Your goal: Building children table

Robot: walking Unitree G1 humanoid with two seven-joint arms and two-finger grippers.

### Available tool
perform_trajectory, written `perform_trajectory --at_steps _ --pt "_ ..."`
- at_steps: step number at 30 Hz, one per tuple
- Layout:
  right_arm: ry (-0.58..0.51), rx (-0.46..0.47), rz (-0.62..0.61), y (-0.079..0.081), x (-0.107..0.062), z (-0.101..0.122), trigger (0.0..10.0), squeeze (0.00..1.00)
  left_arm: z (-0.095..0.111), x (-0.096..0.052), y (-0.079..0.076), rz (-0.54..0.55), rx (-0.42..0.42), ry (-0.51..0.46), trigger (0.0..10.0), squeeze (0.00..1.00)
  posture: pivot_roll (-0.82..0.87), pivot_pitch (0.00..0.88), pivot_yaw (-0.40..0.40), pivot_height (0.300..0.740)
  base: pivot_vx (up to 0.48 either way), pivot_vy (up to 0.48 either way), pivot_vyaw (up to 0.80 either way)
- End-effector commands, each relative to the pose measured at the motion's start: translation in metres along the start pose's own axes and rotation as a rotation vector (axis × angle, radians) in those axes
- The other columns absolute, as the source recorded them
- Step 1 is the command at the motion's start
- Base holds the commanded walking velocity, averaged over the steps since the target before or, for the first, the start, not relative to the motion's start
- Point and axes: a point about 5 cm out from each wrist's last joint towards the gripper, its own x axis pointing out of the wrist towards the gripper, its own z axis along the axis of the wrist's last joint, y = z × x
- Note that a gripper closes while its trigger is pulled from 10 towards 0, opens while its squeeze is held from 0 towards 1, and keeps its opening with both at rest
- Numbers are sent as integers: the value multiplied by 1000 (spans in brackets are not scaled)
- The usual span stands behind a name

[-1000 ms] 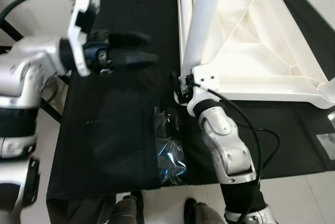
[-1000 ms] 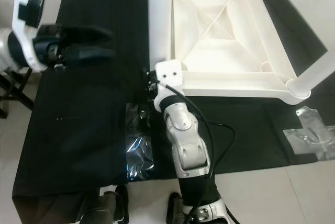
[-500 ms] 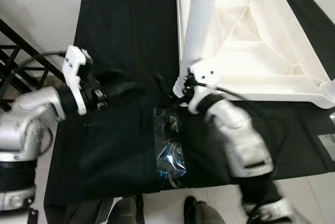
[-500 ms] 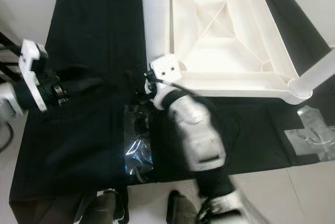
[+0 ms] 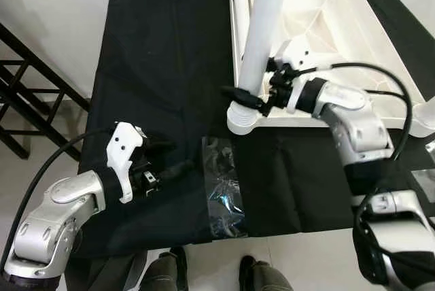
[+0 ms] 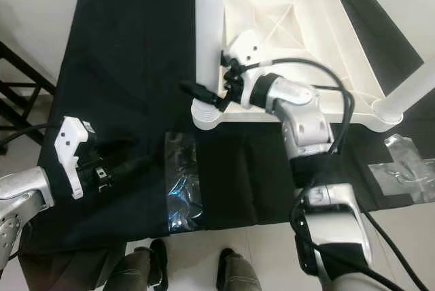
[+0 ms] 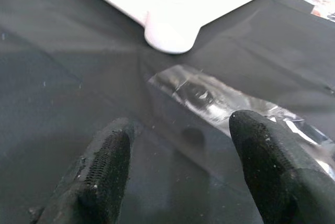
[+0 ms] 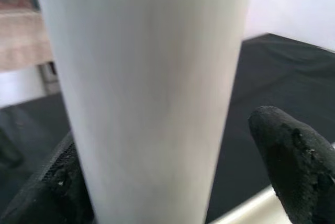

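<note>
Nearest, left end effector (image 5: 178, 162) hovering low over the black-draped desk (image 5: 156, 60), fingers spread and grasping nothing, just beside a clear plastic bag (image 5: 221, 189) lying flat on the cloth. Farther in, right end effector (image 5: 248, 97) reaching sideways around the white table leg (image 5: 262, 32), black fingers (image 8: 293, 156) straddling the tube; whether pressing on it or just apart, cannot tell.

Leg seated in the near-left corner socket of the upturned white tabletop (image 5: 326, 46), long axis running up from the socket, free end pointing up and leaning slightly back.

Probable risks: an off-axis push jamming or tipping the leg in its socket; a sideways shove sliding the light tabletop across the cloth; slippage on the smooth round tube.
</note>
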Motion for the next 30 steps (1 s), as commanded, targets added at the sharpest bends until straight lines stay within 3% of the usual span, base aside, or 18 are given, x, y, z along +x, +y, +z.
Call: perform_trajectory --at_steps 1,8,13,15,19,20,21,22,23,24,25,27,29,30 --pt "-9 38 37 0 -1 -7 0 0 -4 -1 -6 -6 6 11 10000 0 113 280 -26 740 0 0 0" --pt "11 107 130 -7 -1 -19 0 0 -5 -1 -16 -5 42 27 10000 0 118 277 -28 740 0 0 0" --pt "32 108 116 -8 -7 -27 0 0 -6 0 -20 -3 51 27 10000 0 110 276 -28 740 0 0 0" --pt "123 54 67 4 -22 -48 0 0 -9 3 -26 -6 55 26 10000 0 107 271 -35 740 0 0 0" --pt "161 104 -2 18 -27 -61 0 0 -10 3 -28 -5 55 20 10000 0 100 269 -37 740 0 0 0" --pt "226 130 -169 35 -23 -79 0 0 -10 4 -30 -4 53 13 10000 0 93 266 -35 740 0 0 0" --pt "269 192 -437 57 -20 -94 0 0 -10 5 -31 -7 51 6 10000 0 81 271 -26 740 0 0 0" --pt "269 192 -437 57 -20 -94 0 0 -10 5 -31 -7 51 6 10000 0 81 271 -26 740 0 0 0" --pt "305 232 -636 70 -23 -103 0 0 -10 6 -32 -9 51 1 10000 0 81 271 -26 740 0 0 0" --pt "295 292 -724 92 -21 -108 0 0 -10 8 -33 -16 49 -6 10000 0 75 266 -16 740 0 0 0" --pt "295 292 -724 92 -21 -108 0 0 -10 8 -33 -16 49 -6 10000 0 75 266 -16 740 0 0 0" --pt "256 342 -693 111 -9 -109 0 0 -9 13 -36 -32 43 -18 10000 0 60 253 -5 740 0 0 0" --pt "252 315 -660 112 -3 -108 0 0 -10 16 -38 -48 41 -24 10000 0 58 252 -14 740 0 0 0" --pt "256 288 -642 110 1 -108 863 0 -10 18 -40 -59 40 -27 10000 0 58 252 -14 740 0 0 0"
